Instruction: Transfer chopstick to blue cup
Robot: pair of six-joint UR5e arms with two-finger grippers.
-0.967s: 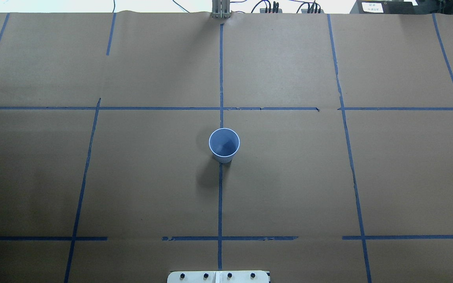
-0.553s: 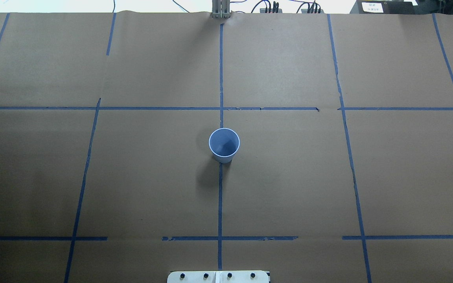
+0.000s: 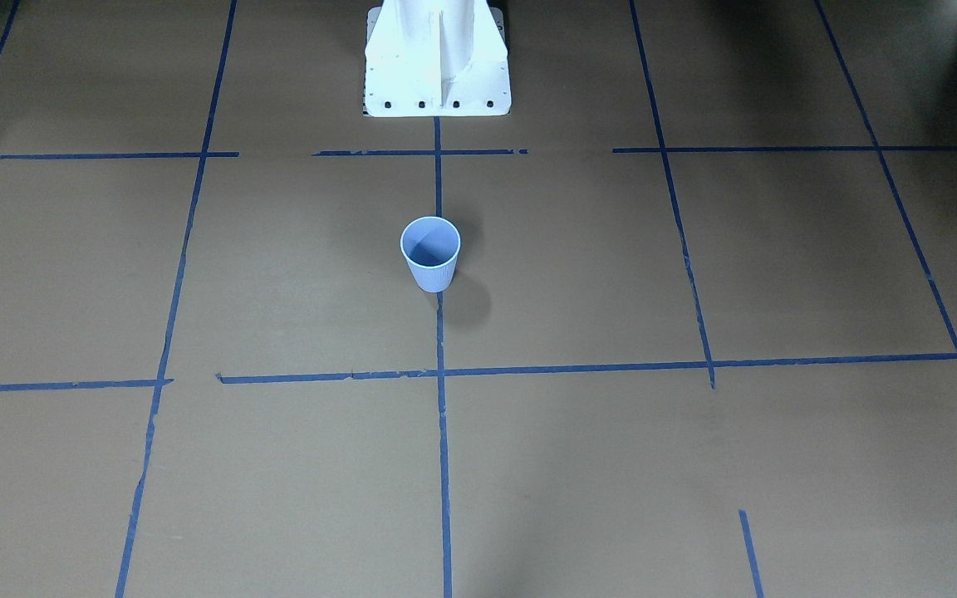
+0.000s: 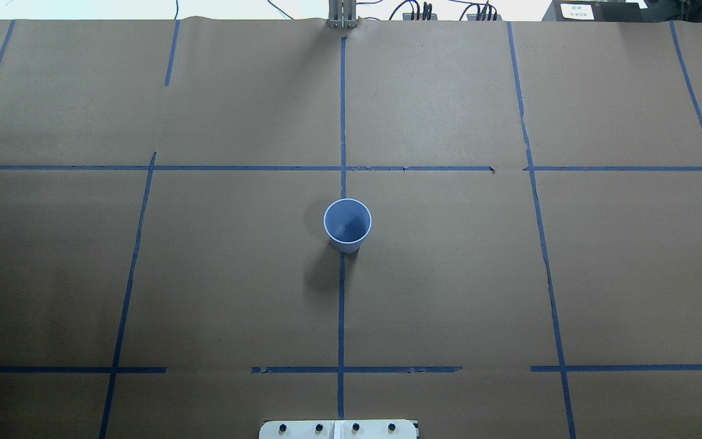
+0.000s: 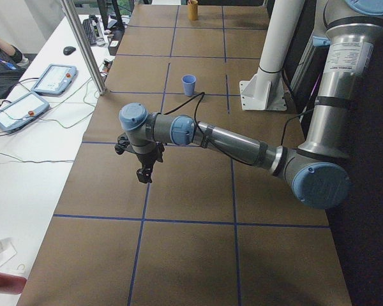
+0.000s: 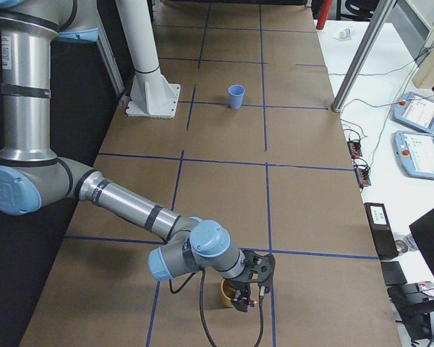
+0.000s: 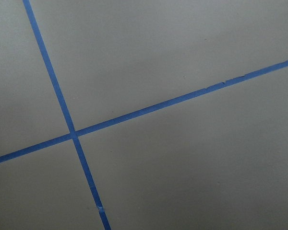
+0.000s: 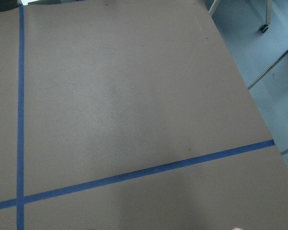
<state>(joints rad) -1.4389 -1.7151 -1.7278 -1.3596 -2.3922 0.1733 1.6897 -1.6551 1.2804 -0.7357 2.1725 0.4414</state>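
Note:
The blue cup stands upright and empty on the centre tape line, also seen in the front view and both side views. I cannot make out the chopstick in any view; a tiny pale pink speck at the bottom edge of the right wrist view is too small to identify. My left gripper hangs over bare paper far from the cup. My right gripper is well above the table's other end, near an orange cup. I cannot tell whether either gripper is open or shut.
Brown paper with blue tape lines covers the table. The white robot base stands behind the cup. The orange cup sits at the table's far right end. Tablets and cables lie on the side desk.

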